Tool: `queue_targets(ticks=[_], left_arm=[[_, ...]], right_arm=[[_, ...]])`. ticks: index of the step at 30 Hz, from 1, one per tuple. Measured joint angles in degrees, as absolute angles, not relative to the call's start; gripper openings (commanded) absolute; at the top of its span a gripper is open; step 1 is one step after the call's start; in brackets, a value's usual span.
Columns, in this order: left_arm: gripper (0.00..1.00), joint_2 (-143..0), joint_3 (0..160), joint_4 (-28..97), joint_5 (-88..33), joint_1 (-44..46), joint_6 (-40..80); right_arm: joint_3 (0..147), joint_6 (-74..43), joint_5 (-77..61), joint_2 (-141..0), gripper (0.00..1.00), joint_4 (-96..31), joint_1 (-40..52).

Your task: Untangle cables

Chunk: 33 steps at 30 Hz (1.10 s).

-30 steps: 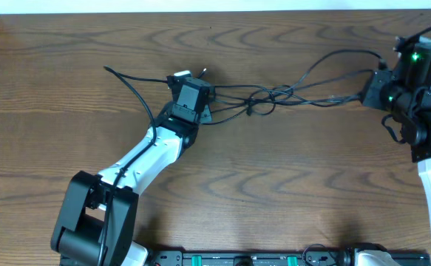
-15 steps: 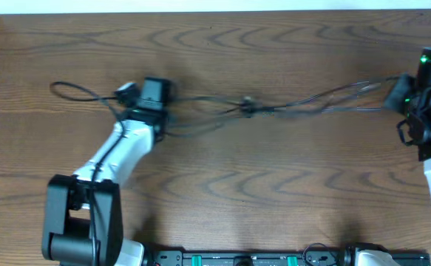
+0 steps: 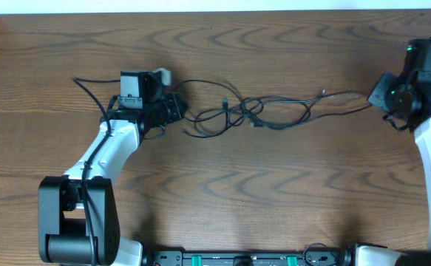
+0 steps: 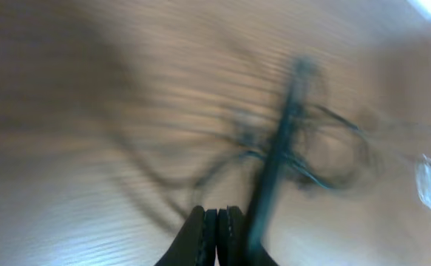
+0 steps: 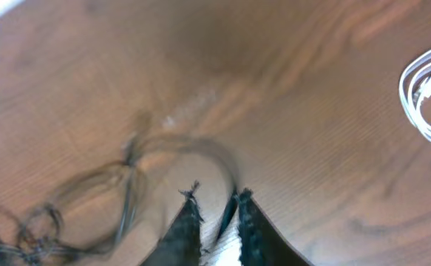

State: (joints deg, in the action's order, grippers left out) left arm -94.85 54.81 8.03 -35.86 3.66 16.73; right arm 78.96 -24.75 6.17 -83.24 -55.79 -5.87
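Table (image 3: pixel 274 192): brown wood with wavy grain, filling the overhead view.
Cables (image 3: pixel 237 114): thin and black, hanging above the table in a loose tangle of overlapping loops around the middle.
Spread: strands trail from the tangle toward the left and right sides.
White cord (image 5: pixel 429 92): coiled in small rings, flat on the wood, well apart from the black loops.

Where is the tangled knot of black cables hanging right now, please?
In the overhead view, the knot hangs above the table near its middle, closer to the left gripper than to the right gripper.
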Motion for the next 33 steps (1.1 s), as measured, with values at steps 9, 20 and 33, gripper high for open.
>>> queue_targets(ticks=[9,20,33], left_arm=[[0.08,-95.0,54.7,-7.6,-71.2,3.6,7.3],[0.08,-95.0,54.7,-14.2,-80.4,3.6,13.3],[0.08,-95.0,54.7,-16.9,-80.2,4.1,20.0]], right_arm=[[79.0,-22.6,-9.0,-90.8,0.71,-56.0,-6.1],[78.7,-24.0,-18.8,-102.0,0.79,-51.8,5.1],[78.0,-39.8,1.8,-113.6,0.6,-48.2,16.6]])
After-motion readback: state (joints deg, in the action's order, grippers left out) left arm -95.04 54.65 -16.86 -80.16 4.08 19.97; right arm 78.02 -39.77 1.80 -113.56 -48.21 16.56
